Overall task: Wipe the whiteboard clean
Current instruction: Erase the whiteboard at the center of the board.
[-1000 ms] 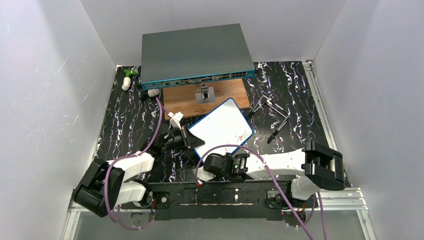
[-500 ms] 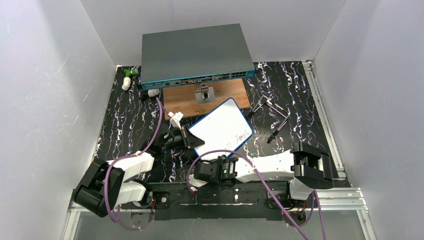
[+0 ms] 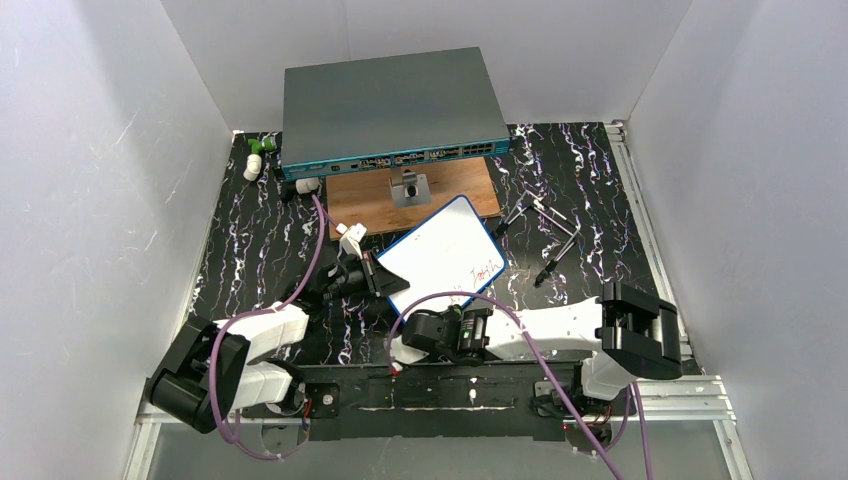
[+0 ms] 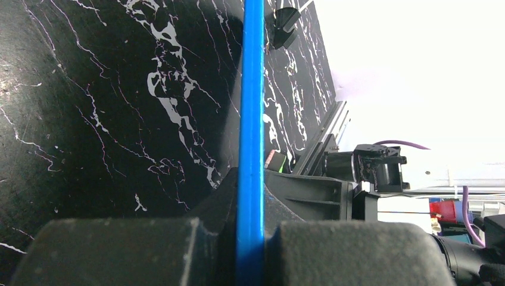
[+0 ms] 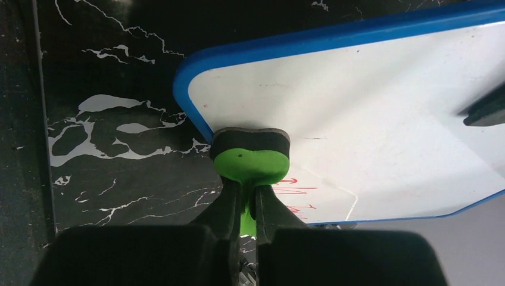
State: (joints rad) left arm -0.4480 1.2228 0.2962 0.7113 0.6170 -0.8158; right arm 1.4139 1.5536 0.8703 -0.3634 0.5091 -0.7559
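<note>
Left jaws clenched on whiteboard [image 3: 445, 250] frame, right jaws grasping green eraser [image 5: 253, 161], pad at whiteboard corner

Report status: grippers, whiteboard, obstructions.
Left gripper shut on whiteboard edge. Right gripper shut on green eraser, at board corner. Red writing unerased. Purple cable arches by near edge.

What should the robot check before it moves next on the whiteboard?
1. Whiteboard held steady: ok, the left gripper is shut on its blue edge.
2. Eraser gripped: ok, the right gripper is shut on it.
3. Pad pressing on the board: cannot tell; it sits by a corner.
4. Board clean: not ok, red writing shows.
</note>
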